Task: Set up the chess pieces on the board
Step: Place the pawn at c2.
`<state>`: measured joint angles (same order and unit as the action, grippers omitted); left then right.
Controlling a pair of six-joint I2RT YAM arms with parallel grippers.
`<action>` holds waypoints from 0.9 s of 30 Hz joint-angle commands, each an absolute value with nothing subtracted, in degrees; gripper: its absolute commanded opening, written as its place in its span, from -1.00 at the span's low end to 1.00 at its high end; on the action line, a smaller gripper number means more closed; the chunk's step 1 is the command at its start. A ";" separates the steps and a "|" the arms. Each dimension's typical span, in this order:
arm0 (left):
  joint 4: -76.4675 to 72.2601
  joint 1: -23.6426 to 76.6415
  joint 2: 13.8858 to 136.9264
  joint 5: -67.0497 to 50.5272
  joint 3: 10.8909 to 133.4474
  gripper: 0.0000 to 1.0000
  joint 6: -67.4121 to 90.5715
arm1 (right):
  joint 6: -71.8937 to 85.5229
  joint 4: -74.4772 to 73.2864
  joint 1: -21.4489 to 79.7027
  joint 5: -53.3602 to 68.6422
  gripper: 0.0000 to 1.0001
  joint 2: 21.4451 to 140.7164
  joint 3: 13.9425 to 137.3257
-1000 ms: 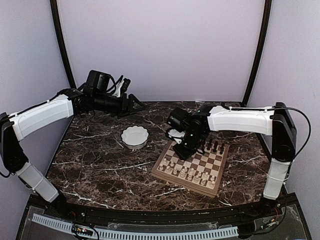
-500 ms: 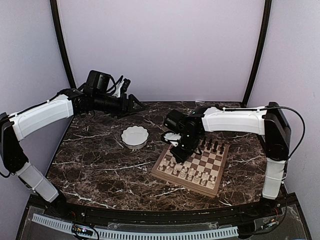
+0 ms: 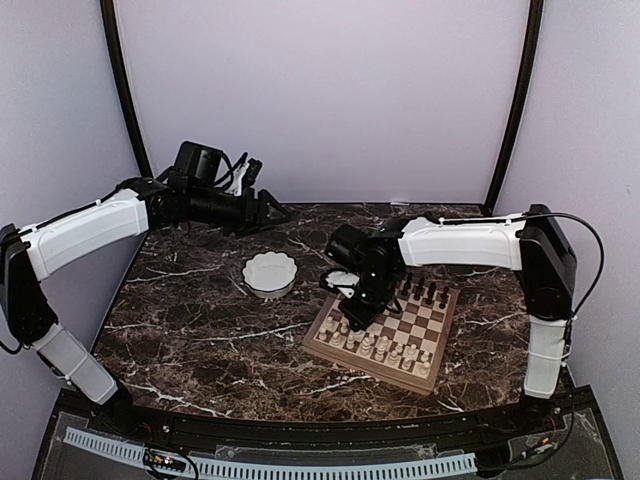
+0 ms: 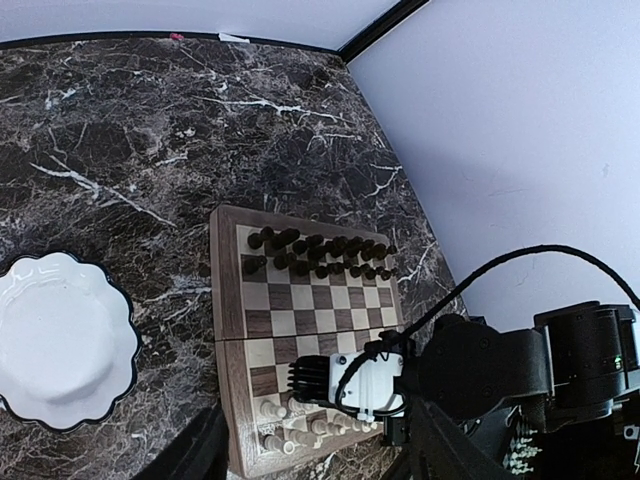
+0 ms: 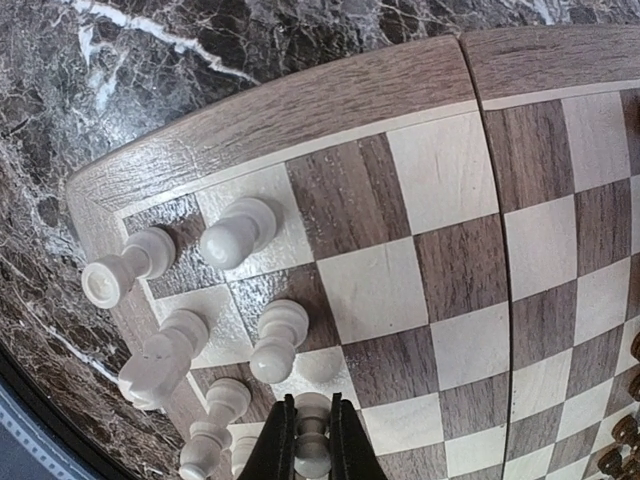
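- Counter (image 3: 200,340) of dark veined marble carried a square checked board (image 3: 400,322), which sat to the right of centre.
- A white scalloped bowl (image 3: 269,274) sat near the board's far-left corner, not touching it.
- Dark chess pieces (image 3: 425,293) stood in two rows along the board's far edge.
- Pale chess pieces (image 3: 385,348) were gathered along its near edge, and the middle squares were bare.
- The right gripper (image 5: 312,440) hung low over the left side of the board, among the pale pieces.
- It was clenched on a single pale piece (image 5: 312,452), one finger on each side.
- Whether that piece's base touched the board could not be told.
- The left gripper (image 3: 272,210) was held high over the far-left part of the counter, well apart from the board, its fingers spread with nothing between them.
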<state>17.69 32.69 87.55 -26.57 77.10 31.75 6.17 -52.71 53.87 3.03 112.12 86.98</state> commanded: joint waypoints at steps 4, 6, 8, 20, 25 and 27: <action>18.43 32.87 87.67 -27.49 78.75 0.28 31.48 | 5.63 -52.29 54.32 3.08 -0.90 113.94 87.64; 18.45 32.86 87.75 -27.47 78.79 0.29 31.37 | 5.66 -52.21 54.32 3.26 -0.89 114.23 87.69; 18.50 32.83 87.92 -27.57 78.88 0.29 31.38 | 5.64 -52.20 54.32 3.57 -0.89 114.47 87.92; 18.63 32.87 88.80 -27.95 79.28 0.28 31.20 | 5.99 -53.05 54.32 3.46 -0.67 114.32 88.80; 18.55 32.87 89.16 -28.18 79.46 0.29 31.22 | 6.48 -54.11 54.14 3.83 -0.61 113.85 90.50; 18.61 32.87 89.33 -28.21 79.75 0.29 31.16 | 6.71 -54.75 53.99 3.77 -0.61 113.42 91.32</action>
<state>17.93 32.69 89.38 -27.27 77.76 31.73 6.17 -53.25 53.84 3.46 114.02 88.55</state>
